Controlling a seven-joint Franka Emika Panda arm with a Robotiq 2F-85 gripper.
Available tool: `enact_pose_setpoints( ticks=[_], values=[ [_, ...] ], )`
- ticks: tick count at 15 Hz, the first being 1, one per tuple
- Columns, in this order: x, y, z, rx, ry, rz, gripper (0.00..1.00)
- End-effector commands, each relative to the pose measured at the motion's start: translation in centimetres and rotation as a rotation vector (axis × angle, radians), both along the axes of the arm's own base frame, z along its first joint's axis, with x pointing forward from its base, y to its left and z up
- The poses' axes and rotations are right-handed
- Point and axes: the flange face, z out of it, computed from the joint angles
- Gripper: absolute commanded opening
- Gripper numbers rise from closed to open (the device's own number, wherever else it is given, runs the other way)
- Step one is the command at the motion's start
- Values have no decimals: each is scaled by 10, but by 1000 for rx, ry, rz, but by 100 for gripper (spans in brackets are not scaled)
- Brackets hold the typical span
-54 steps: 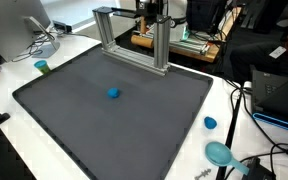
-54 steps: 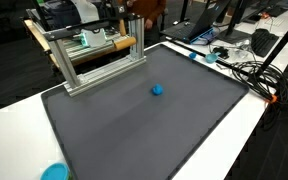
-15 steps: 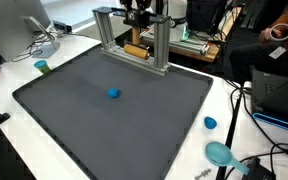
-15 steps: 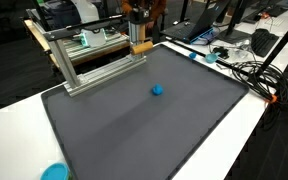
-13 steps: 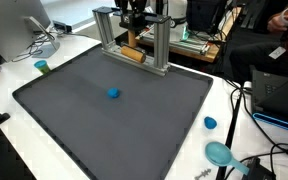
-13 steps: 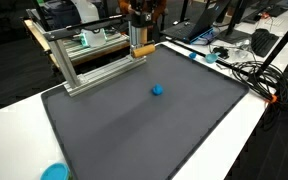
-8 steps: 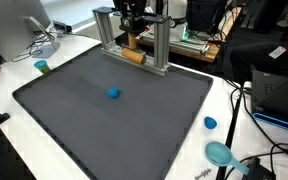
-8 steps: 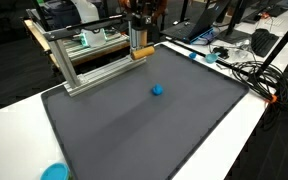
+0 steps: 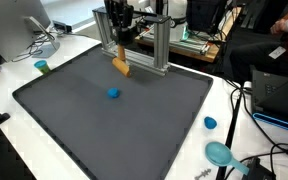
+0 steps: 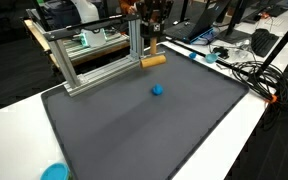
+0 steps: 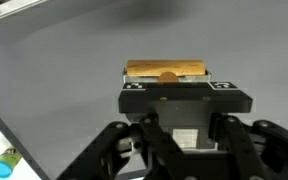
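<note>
Orange block (image 9: 120, 67) (image 9: 119, 58) sits upper centre in an exterior view, clamped in the gripper, over the grey mat (image 9: 104, 130) before the metal frame (image 9: 162, 45). Blue ball (image 9: 113, 94) lies just below, apart.

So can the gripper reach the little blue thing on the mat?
Probably yes. The gripper hangs over the mat near the blue thing, with only bare mat between them. But it is shut on a wooden block, so it couldn't grab anything else now.
</note>
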Motion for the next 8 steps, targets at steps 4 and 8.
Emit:
enact_pose_setpoints(
  ticks=[4, 8],
  values=[
    [58, -2, -14, -47, -32, -130, 22],
    [57, -5, -29, -26, -5, -133, 47]
  ],
)
